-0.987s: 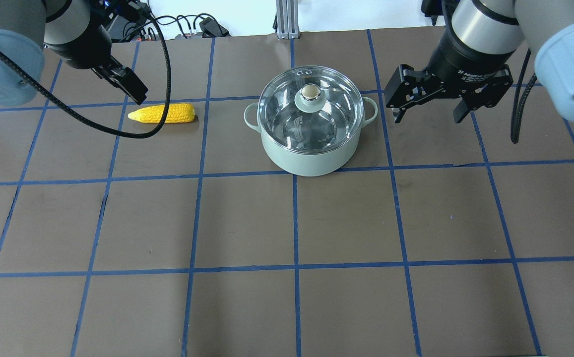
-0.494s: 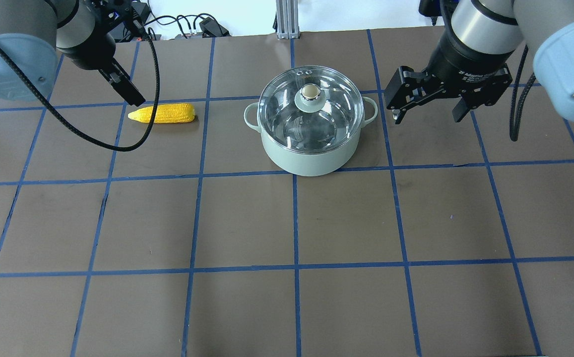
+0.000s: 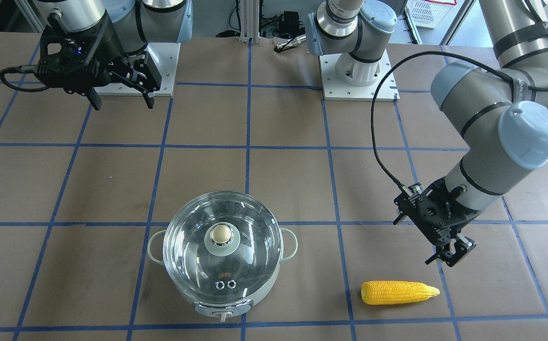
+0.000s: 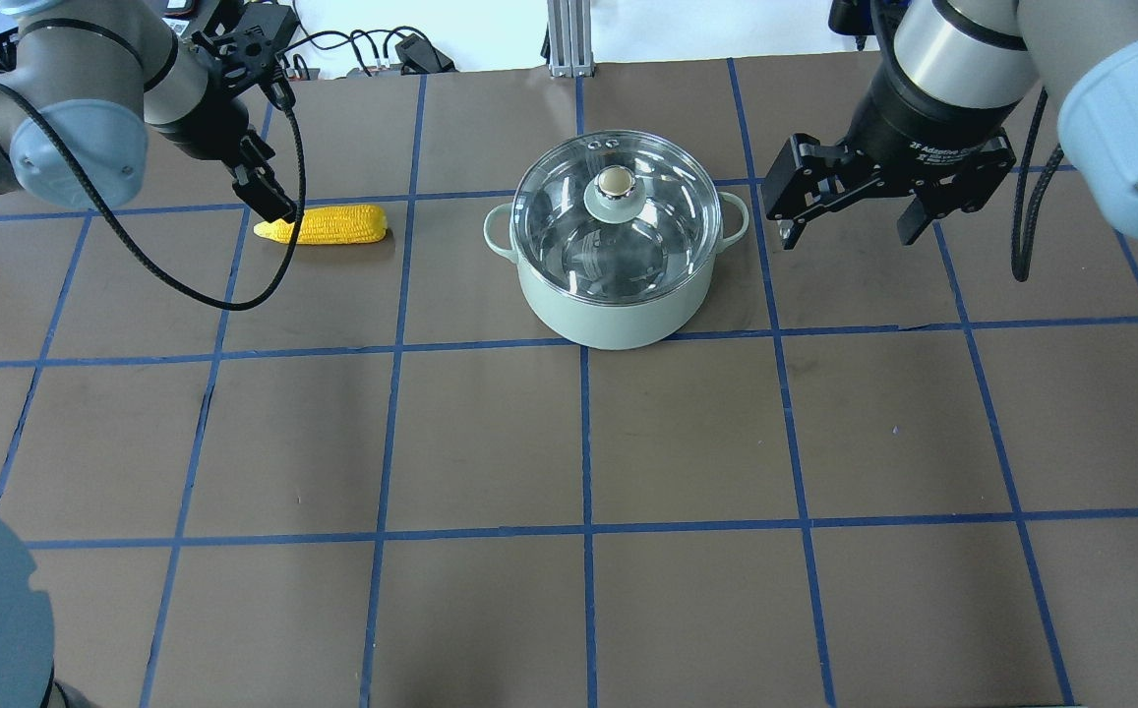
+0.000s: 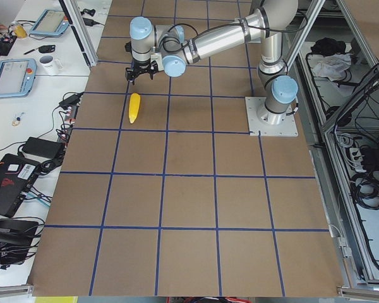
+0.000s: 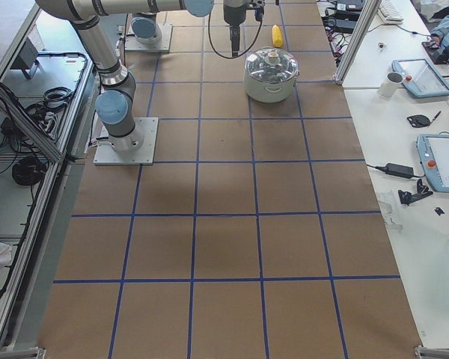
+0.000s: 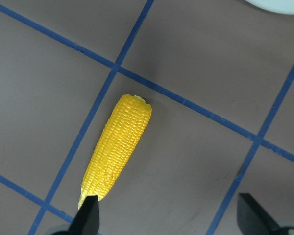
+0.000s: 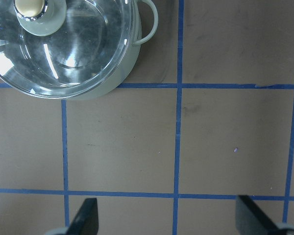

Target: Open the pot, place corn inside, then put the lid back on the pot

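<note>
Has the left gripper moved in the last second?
Yes. In the overhead view the left gripper has shifted toward the corn; its tip now overlaps the corn's pointed end, which was clear before.

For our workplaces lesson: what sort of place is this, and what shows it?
Probably a robotics lab, not a kitchen: left arm and right arm bolted to a table taped in a blue grid, control tablets on a side bench.

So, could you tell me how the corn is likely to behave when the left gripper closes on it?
The corn looks round in section and lies on its side on the table, so a nudge could roll it. Its taper toward the pointed end may let it slip from a grip there. The bumpy kernel surface probably helps friction.
</note>
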`<control>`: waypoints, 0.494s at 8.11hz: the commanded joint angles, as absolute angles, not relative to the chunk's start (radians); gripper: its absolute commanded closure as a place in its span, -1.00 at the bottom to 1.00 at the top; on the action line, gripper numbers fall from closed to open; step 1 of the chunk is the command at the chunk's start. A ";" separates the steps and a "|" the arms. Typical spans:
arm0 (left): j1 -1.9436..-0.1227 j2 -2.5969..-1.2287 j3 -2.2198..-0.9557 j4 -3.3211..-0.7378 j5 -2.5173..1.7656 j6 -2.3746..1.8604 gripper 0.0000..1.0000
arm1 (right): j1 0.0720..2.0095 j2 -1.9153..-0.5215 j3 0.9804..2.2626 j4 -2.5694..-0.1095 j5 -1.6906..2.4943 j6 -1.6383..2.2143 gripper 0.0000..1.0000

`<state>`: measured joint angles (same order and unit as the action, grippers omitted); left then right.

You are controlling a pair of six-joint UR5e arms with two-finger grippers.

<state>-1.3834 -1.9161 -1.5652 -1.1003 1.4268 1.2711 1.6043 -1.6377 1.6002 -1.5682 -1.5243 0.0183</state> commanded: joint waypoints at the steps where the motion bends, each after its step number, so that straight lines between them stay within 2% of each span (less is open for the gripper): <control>1: -1.378 -2.017 -1.565 -0.996 1.410 1.334 -1.00 | 1.598 -1.637 1.589 -1.578 -1.539 0.014 -1.00; 2: -1.378 -2.041 -1.565 -0.994 1.414 1.362 -1.00 | 1.595 -1.629 1.588 -1.585 -1.520 0.014 -1.00; 3: -1.374 -2.069 -1.565 -0.973 1.414 1.406 -1.00 | 1.604 -1.558 1.545 -1.609 -1.499 0.024 -1.00; 4: -1.374 -2.091 -1.563 -0.918 1.414 1.458 -1.00 | 1.621 -1.467 1.431 -1.618 -1.490 0.035 -1.00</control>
